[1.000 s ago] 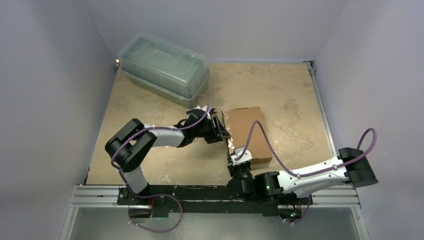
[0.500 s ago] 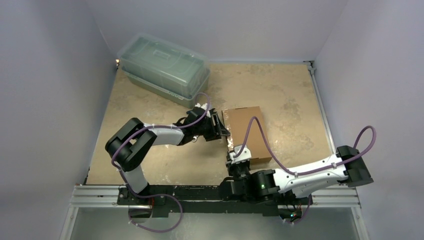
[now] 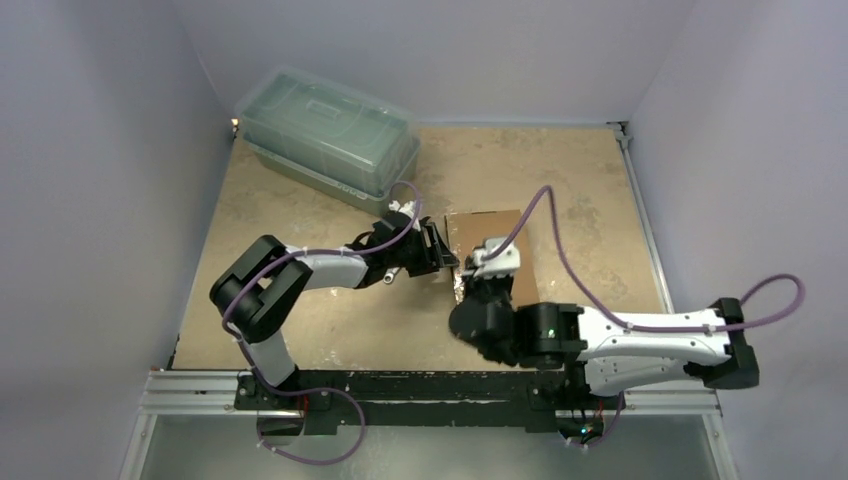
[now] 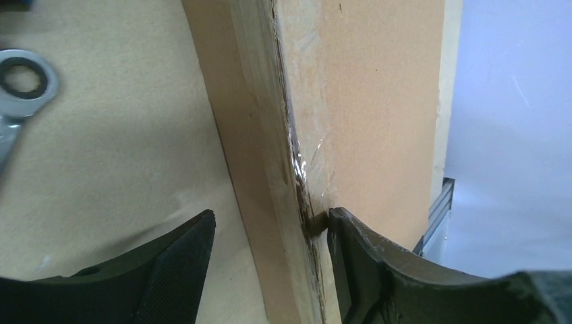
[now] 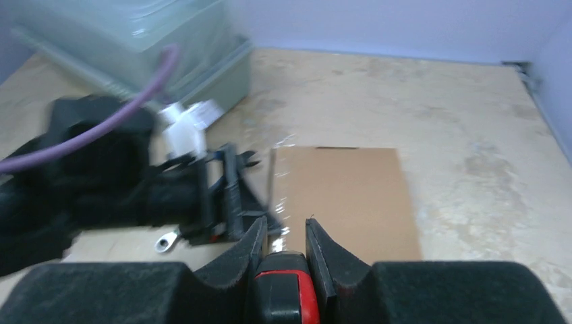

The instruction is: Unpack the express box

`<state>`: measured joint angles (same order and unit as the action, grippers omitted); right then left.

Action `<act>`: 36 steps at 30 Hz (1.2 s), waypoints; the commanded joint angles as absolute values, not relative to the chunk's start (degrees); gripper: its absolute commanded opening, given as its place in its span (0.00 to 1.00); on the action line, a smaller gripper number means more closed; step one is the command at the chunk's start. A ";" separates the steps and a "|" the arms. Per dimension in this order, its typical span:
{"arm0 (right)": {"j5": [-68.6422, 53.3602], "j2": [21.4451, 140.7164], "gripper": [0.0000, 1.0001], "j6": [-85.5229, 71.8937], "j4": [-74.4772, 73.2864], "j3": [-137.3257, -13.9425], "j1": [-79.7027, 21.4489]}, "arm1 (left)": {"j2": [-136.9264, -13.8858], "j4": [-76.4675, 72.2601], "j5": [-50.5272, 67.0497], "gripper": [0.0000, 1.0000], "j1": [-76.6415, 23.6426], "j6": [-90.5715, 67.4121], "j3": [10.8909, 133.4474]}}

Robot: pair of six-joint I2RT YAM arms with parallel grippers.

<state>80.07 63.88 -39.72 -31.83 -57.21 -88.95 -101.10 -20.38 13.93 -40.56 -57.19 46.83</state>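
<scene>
The express box (image 3: 472,228) is a flat brown cardboard mailer lying closed on the table, also seen as the express box (image 5: 344,196). My left gripper (image 3: 445,257) is at its left edge. In the left wrist view the left gripper (image 4: 270,226) stands open astride that edge. One finger (image 4: 364,263) rests on the express box (image 4: 371,101) beside a glossy taped seam, and the other is over the table. My right gripper (image 3: 489,270) hovers over the box's near part. In its own view the right gripper (image 5: 282,233) is shut on a red and black tool (image 5: 287,293).
A large translucent grey-green lidded container (image 3: 330,135) stands at the back left, visible too as the container (image 5: 135,40). A metal wrench (image 3: 391,276) lies on the table under the left wrist, seen also as the wrench (image 4: 20,84). Walls enclose the table on three sides.
My right arm has swung up and forward from the box's near left corner to above the box, still holding the tool. The left jaws have widened a little at the box's left edge.
</scene>
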 commanded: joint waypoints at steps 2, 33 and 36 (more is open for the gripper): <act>66.42 54.33 0.00 -17.45 -13.81 -52.16 -71.98 | -93.33 -12.04 12.98 0.64 -38.62 -51.09 50.59; 49.86 109.15 0.17 -8.91 -41.41 -75.44 -9.53 | -71.72 15.78 21.63 0.70 -33.47 -29.71 57.52; 48.75 110.97 0.36 -8.33 -41.02 -76.61 -9.15 | -70.18 13.67 22.86 0.70 -33.48 -31.35 53.78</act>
